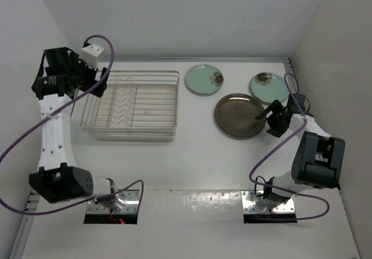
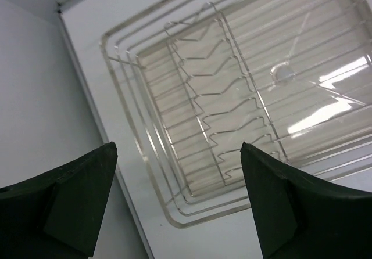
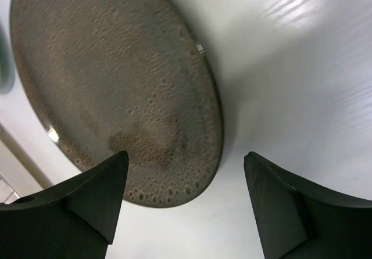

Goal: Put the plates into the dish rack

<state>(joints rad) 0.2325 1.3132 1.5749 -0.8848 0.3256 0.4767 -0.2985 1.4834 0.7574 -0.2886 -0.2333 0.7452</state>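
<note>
The silver wire dish rack (image 1: pixel 131 105) stands empty at the back left; it also fills the left wrist view (image 2: pixel 232 96). The dark brown plate (image 1: pixel 235 112) lies flat on the table to its right. Two mint-green plates with flower marks lie behind it, one at the middle (image 1: pixel 204 79) and one at the right (image 1: pixel 268 87). My left gripper (image 1: pixel 99 80) hangs open and empty over the rack's left end (image 2: pixel 178 148). My right gripper (image 1: pixel 266 122) is open and empty, its jaws straddling the brown plate's right rim (image 3: pixel 186 154); the brown plate (image 3: pixel 116 79) lies below.
White walls close in on the left, back and right. The right mint plate lies close behind my right wrist. A purple cable (image 1: pixel 293 87) loops over that plate's edge. Bare white table lies between the rack and the arm bases (image 1: pixel 186 160).
</note>
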